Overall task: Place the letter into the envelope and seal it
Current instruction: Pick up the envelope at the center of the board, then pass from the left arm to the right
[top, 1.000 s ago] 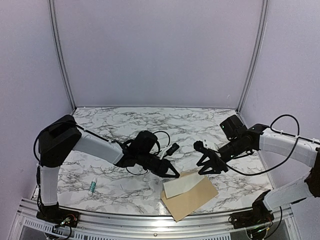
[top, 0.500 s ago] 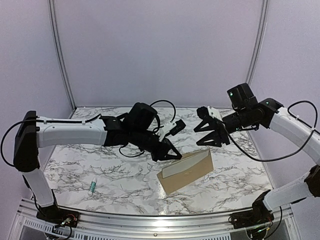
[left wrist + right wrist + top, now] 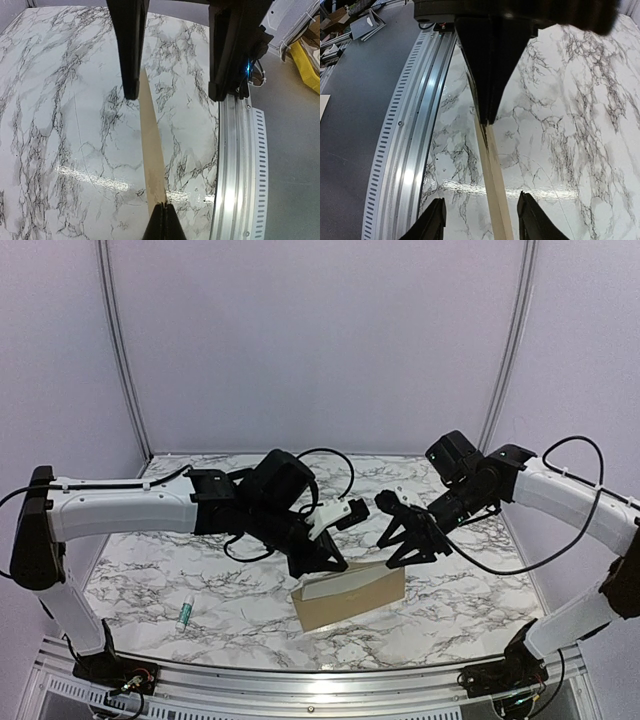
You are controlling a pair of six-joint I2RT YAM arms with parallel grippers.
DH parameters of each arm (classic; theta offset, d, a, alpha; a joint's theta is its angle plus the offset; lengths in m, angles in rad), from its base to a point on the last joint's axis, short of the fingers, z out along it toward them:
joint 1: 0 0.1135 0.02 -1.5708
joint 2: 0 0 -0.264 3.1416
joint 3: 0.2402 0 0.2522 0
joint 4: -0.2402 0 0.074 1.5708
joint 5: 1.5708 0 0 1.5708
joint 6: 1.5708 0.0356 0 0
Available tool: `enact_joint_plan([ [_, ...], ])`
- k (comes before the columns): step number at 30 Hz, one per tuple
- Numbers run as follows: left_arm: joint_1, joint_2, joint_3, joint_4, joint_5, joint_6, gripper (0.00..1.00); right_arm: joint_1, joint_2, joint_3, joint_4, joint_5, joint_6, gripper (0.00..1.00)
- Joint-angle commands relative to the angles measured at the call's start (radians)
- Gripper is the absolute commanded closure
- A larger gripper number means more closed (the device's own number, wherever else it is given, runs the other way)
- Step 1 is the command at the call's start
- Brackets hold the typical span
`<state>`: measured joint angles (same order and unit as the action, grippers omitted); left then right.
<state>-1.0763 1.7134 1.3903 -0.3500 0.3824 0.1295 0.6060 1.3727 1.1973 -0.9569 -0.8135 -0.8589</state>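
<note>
The left claw (image 3: 330,565) is closed, its tips pinching the upper edge of the envelope (image 3: 358,602) near its middle. It holds the envelope upright on one long edge, and the left wrist view shows it as a thin tan strip running away from the claw's tip. The letter (image 3: 338,588) shows as a pale band lying against the upper part of the envelope's near face. The pictures do not show whether the pinch takes in the letter as well.

The right claw (image 3: 410,554) is at the envelope's upper right corner with its jaws standing apart. The right wrist view shows the envelope's edge passing between them, and neither jaw is pressed onto it.

The envelope is over the marble surface (image 3: 170,580), about midway along its near edge. It cannot be made out whether its lower edge touches the marble. A small white and green tube (image 3: 185,613) lies well apart, toward the near left corner.
</note>
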Motion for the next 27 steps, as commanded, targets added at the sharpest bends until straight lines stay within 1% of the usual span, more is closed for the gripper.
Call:
enact_joint_plan([
  [1,-0.016,-0.029,0.031,-0.044,-0.029,0.033,1.00,0.049,0.014,-0.011,0.054,0.025,0.068,0.56],
  [5,-0.020,-0.026,0.035,-0.045,-0.027,0.033,1.00,0.062,0.039,-0.021,0.080,0.021,0.093,0.60],
  [9,-0.028,-0.027,0.037,-0.046,-0.026,0.035,1.00,0.067,0.048,-0.038,0.123,0.030,0.114,0.61],
  [17,-0.036,-0.021,0.050,-0.046,-0.026,0.028,1.00,0.073,0.084,-0.046,0.144,0.012,0.115,0.63],
  [20,-0.038,-0.019,0.048,-0.046,-0.033,0.034,1.00,0.059,0.066,-0.043,0.144,-0.031,0.124,0.64],
  [22,-0.039,-0.018,0.040,-0.045,-0.043,0.039,1.00,0.041,0.026,-0.044,0.149,-0.065,0.122,0.63],
  [27,-0.039,-0.019,0.010,-0.022,-0.049,0.036,1.00,-0.020,-0.092,-0.082,0.194,-0.090,0.122,0.54],
])
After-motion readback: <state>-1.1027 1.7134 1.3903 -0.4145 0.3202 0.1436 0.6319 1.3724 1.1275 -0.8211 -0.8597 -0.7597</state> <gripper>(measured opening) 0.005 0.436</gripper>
